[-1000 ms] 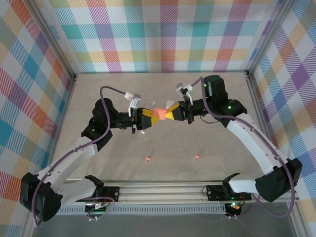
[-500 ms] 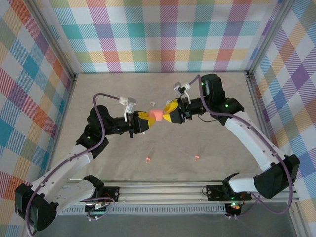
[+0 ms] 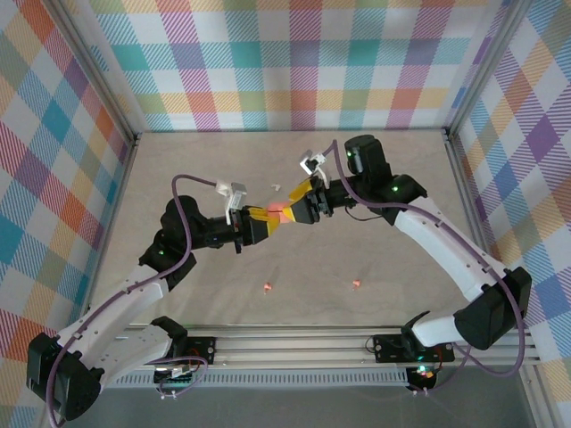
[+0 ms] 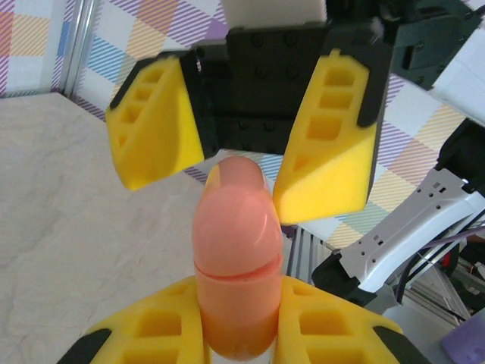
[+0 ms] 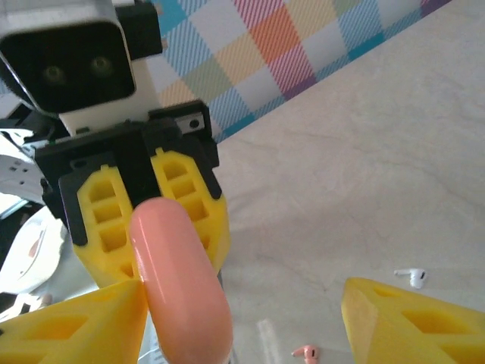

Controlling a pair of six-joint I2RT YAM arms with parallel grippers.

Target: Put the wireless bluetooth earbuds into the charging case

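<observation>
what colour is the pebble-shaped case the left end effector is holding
Coral-pink; the glossy pebble-shaped charging case shows best in the left wrist view.

Left end effector (image 3: 265,215) clamps the pink charging case (image 3: 279,214); right end effector (image 3: 295,205) stands open around it

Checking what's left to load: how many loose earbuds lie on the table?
3. The left pink earbud and the right pink earbud lie toward the near edge; the white earbud lies farther back. Another may be hidden under the arms.

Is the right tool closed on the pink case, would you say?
No, the right tool is open, its fingers spread on either side of the case.
</observation>
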